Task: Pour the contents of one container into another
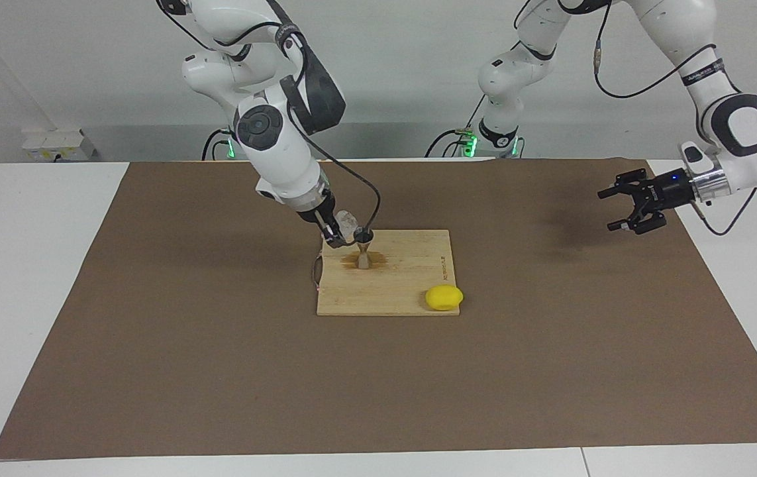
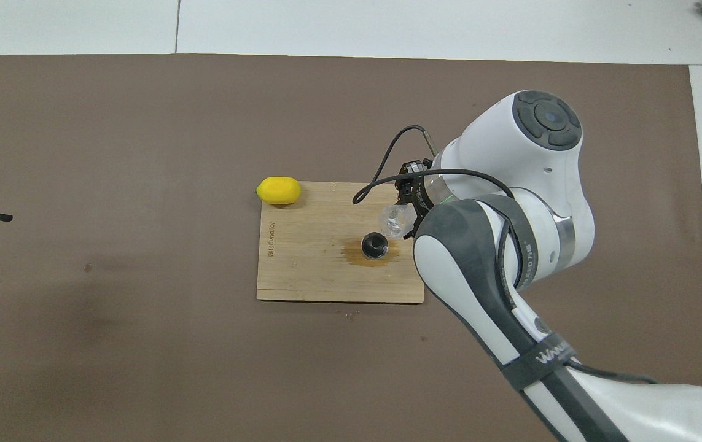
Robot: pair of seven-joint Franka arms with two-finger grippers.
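Overhead view first: the wooden cutting board [image 2: 326, 270] lies mid-table on the brown mat [image 2: 142, 344], and everything below is placed against that board. Over its edge toward the right arm's end, the right end effector [image 1: 340, 233] is pinching the clear plastic cup [image 1: 346, 221], tilted so its mouth leans toward the metal jigger [image 1: 363, 253]. That jigger stands upright on the board, its long axis vertical, with a brown wet stain [image 2: 357, 253] spread round its foot. The move in hand turns on one relation: the cup's lip sits just beside and slightly above the jigger's open top, on the side toward the right arm's end, so the stream has to cross a small gap into a narrow mouth. The stain suggests that some liquid has missed. A yellow lemon [image 2: 278, 190] rests at the board's corner, farther from the robots. Well off the board, over the mat toward the left arm's end, the left end effector [image 1: 626, 205] waits with fingers spread and nothing between them.
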